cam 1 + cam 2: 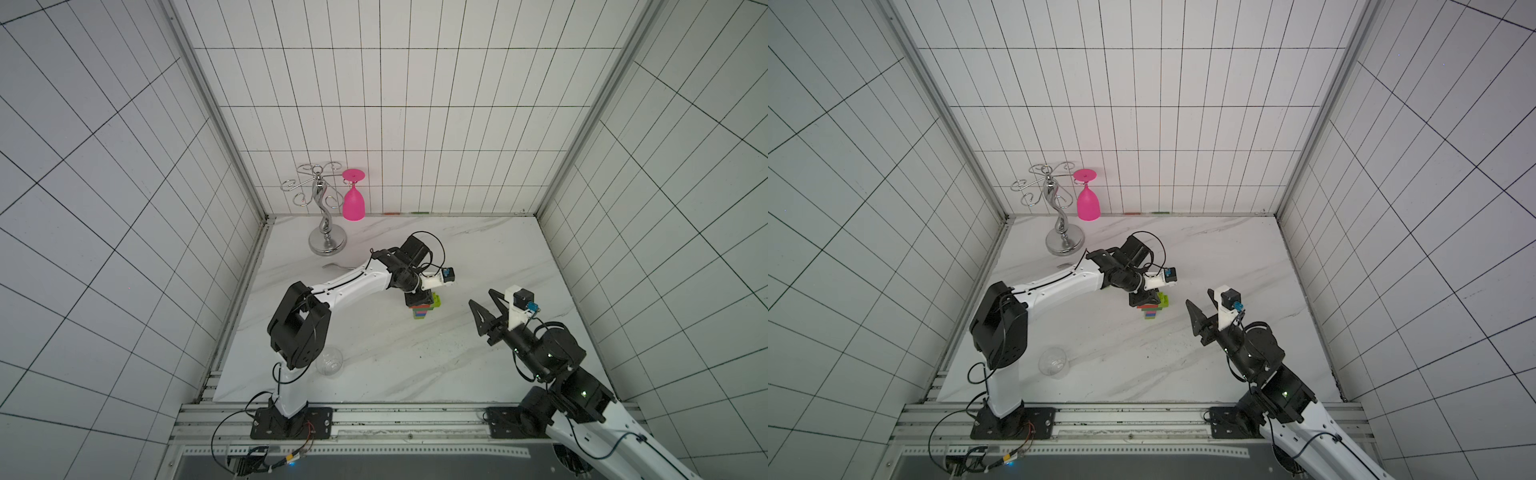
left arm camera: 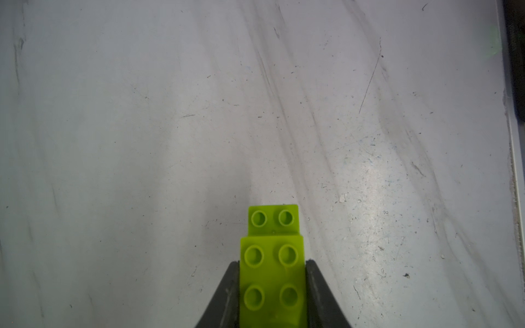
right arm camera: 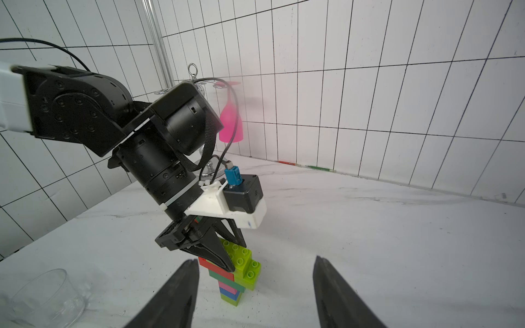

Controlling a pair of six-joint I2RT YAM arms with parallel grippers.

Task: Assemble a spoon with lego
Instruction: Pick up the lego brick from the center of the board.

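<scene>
The spoon (image 3: 227,279) stands on end near the table's middle. Its stem of pink, blue and lime points down at the marble, and its head of red, dark-green and lime bricks is on top. It shows in both top views (image 1: 420,312) (image 1: 1151,311). My left gripper (image 3: 237,257) comes down from above and is shut on the head's top lime brick (image 2: 272,269), one finger on each side. A second lime brick (image 2: 273,220) pokes out beyond it. My right gripper (image 3: 255,259) (image 1: 482,297) hovers to the spoon's right, open and holding nothing.
A chrome glass rack (image 1: 326,208) with a hanging pink glass (image 1: 353,199) stands at the back left. A thin metal utensil (image 1: 338,266) lies behind the left arm. A clear cup (image 1: 330,361) sits near the left arm's base.
</scene>
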